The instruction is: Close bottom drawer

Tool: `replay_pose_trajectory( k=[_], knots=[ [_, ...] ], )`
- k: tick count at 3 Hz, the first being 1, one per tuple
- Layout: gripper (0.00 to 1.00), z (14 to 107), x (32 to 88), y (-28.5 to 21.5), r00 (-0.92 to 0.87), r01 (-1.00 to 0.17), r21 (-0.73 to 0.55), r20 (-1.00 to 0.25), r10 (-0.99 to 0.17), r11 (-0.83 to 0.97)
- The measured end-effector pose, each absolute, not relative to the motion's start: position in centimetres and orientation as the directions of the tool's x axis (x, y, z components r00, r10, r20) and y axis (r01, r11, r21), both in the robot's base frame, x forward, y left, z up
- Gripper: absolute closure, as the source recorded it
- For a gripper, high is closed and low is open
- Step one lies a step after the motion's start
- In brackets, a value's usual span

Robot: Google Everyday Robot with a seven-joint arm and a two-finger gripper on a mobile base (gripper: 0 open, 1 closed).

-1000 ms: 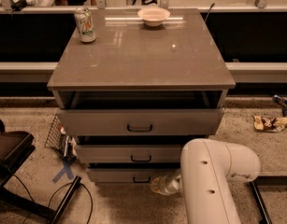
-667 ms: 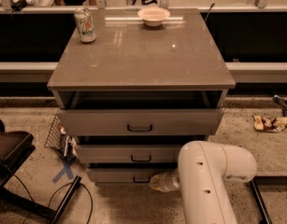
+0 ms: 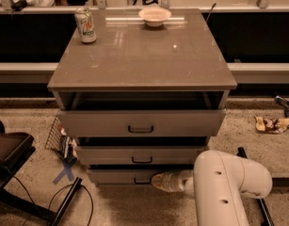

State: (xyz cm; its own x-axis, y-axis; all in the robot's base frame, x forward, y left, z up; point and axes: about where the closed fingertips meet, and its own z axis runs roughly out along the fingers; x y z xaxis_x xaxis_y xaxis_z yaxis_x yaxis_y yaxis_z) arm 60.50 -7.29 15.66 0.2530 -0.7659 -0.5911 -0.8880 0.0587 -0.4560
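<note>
The gripper point(image 3: 156, 181) sat low down, right up against the front of the bottom drawer point(image 3: 113, 175), close to its small dark handle point(image 3: 142, 181). It looked like it was touching the front, and the gripper was shut, but I could not tell if it had hold of anything. The fat white arm point(image 3: 225, 185) reached in from the right, down near the floor, likely because that drawer was the lowest one and a push had to come from straight in front. The bottom drawer stuck out a little from the cabinet, with a dark gap above it, so the job did not look done yet. The middle drawer point(image 3: 134, 154) and the top drawer point(image 3: 140, 123) also stuck out, each one wider than the one below, like steps. On the smooth, shiny brown worktop point(image 3: 139, 55) stood a drink can point(image 3: 85, 25) at the back left and a small bowl point(image 3: 155, 15) at the back middle, both well away from the pushing. The floor point(image 3: 134, 206) was speckled stone. A blue tape cross point(image 3: 64, 172) and a wire rack point(image 3: 55, 134) lay to the left of the cabinet, a black cable point(image 3: 64, 202) curled in front, and some small things point(image 3: 272, 124) lay on the right.
</note>
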Motion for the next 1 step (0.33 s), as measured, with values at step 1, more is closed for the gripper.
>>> replay_pose_trajectory(
  k=[1],
  knots=[
    [1.0,15.66,60.5,-7.28,0.253,-0.888,-0.456,-0.591,-0.766,0.059]
  ],
)
